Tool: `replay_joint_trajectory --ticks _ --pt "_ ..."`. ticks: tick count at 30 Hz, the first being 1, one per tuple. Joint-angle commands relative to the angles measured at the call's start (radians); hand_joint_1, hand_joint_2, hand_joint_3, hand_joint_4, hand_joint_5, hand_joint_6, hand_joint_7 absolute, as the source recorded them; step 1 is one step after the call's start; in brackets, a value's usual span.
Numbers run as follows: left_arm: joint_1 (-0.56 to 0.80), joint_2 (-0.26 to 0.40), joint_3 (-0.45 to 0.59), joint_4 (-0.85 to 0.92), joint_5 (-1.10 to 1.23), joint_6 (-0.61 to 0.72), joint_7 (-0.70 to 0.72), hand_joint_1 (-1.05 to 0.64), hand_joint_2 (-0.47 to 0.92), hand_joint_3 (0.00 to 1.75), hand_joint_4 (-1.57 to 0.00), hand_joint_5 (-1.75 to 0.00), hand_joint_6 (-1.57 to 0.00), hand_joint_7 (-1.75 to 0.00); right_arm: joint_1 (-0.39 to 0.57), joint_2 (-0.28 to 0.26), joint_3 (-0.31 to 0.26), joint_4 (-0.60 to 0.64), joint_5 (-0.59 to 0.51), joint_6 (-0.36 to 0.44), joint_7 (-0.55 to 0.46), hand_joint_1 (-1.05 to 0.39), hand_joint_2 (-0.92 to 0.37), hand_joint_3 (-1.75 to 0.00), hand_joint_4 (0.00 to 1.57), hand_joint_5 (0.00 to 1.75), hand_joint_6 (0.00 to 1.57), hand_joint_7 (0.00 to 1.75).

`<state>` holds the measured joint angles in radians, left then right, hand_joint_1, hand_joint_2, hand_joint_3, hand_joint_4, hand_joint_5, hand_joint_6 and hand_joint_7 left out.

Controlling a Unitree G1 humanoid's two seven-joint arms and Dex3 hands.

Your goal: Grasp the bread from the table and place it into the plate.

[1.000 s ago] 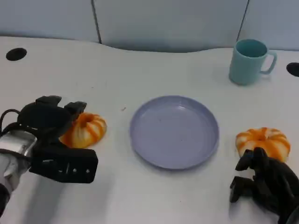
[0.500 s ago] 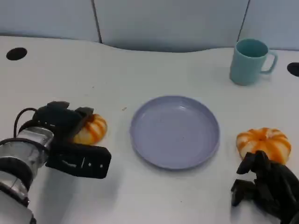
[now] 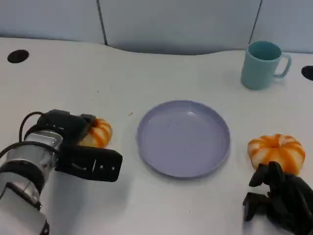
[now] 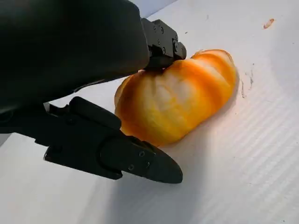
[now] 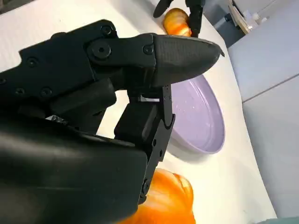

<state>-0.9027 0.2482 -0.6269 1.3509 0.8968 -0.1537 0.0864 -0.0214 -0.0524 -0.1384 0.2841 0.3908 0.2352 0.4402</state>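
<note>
Two orange-and-white striped breads lie on the white table. The left bread [image 3: 101, 132] [image 4: 187, 93] is half covered by my left hand [image 3: 68, 142], whose upper fingers [image 4: 163, 44] touch its top while the thumb [image 4: 135, 161] stretches along its near side; the bread still rests on the table. The lilac plate [image 3: 183, 169] [image 5: 205, 135] sits in the middle with nothing on it. The right bread [image 3: 277, 149] [image 5: 170, 200] lies to its right. Just in front of that bread, my right hand [image 3: 279, 200] [image 5: 140, 93] hangs with loosely bent fingers, holding nothing.
A teal mug [image 3: 261, 63] stands at the back right. Two dark round holes [image 3: 17, 56] [image 3: 308, 72] mark the table's far corners. A grey wall panel runs behind the table's curved back edge.
My left hand has moved right and down over the left bread, hiding more of it, with the thumb now stretched toward the plate. The right hand has barely moved.
</note>
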Motion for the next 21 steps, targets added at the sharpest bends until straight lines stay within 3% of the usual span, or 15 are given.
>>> replay_joint_trajectory --ticks 1,7,9,10,13,15,16,17,18,21 --pt "-0.008 -0.012 -0.008 0.018 -0.013 0.024 0.036 -0.47 0.86 0.01 -0.29 -0.09 -0.27 -0.05 0.049 -0.011 -0.007 -0.02 0.001 0.045 -0.018 -0.45 -0.92 -0.45 1.28 1.18 1.15 1.11" --pt "0.017 -0.024 0.007 0.021 -0.051 0.016 0.055 -0.31 0.89 0.0 -0.57 -0.09 -0.51 -0.04 0.079 -0.011 -0.009 -0.064 0.006 0.067 -0.025 -0.45 -0.92 -0.44 1.28 1.19 1.14 1.11" --pt "0.033 -0.026 0.019 0.02 -0.072 0.003 0.068 -0.29 0.91 0.01 -0.75 -0.14 -0.67 -0.06 0.09 -0.012 -0.01 -0.077 0.01 0.064 -0.019 -0.45 -0.92 -0.46 1.28 1.19 1.13 1.12" --pt "0.04 -0.027 0.023 0.02 -0.082 -0.004 0.076 -0.28 0.92 0.05 -0.91 -0.17 -0.83 -0.06 0.094 -0.012 -0.01 -0.082 0.011 0.065 -0.019 -0.45 -0.92 -0.46 1.28 1.19 1.13 1.12" --pt "0.058 -0.028 0.034 0.02 -0.102 -0.016 0.107 -0.28 0.92 0.11 -1.07 -0.19 -1.02 -0.06 0.103 -0.011 -0.013 -0.097 0.019 0.075 -0.024 -0.45 -0.92 -0.45 1.28 1.19 1.13 1.13" --pt "0.07 -0.028 0.034 0.02 -0.108 -0.02 0.136 -0.3 0.92 0.04 -1.1 -0.4 -1.14 -0.03 0.107 -0.012 -0.013 -0.108 0.023 0.08 -0.021 -0.45 -0.92 -0.45 1.27 1.2 1.13 1.13" --pt "0.076 -0.027 0.033 0.021 -0.107 -0.02 0.152 -0.3 0.92 0.12 -0.86 -1.15 -1.02 -0.57 0.109 -0.015 -0.012 -0.114 0.022 0.083 -0.02 -0.45 -0.92 -0.46 1.27 1.2 1.13 1.14" --pt "0.083 -0.026 0.034 0.021 -0.108 -0.018 0.175 -0.3 0.92 0.18 -0.77 -1.44 -0.8 -1.1 0.112 -0.015 -0.012 -0.12 0.023 0.086 -0.02 -0.45 -0.92 -0.47 1.27 1.21 1.13 1.14" --pt "0.089 -0.025 0.038 0.021 -0.111 -0.018 0.198 -0.32 0.92 0.26 -0.71 -1.62 -0.63 -1.48 0.114 -0.018 -0.013 -0.124 0.024 0.086 -0.015 -0.45 -0.92 -0.47 1.27 1.21 1.12 1.14" --pt "0.097 -0.02 0.034 0.02 -0.105 -0.023 0.25 -0.32 0.92 0.33 -0.65 -1.73 -0.51 -1.72 0.116 -0.02 -0.015 -0.122 0.029 0.078 0.002 -0.45 -0.92 -0.49 1.24 1.24 1.11 1.15"
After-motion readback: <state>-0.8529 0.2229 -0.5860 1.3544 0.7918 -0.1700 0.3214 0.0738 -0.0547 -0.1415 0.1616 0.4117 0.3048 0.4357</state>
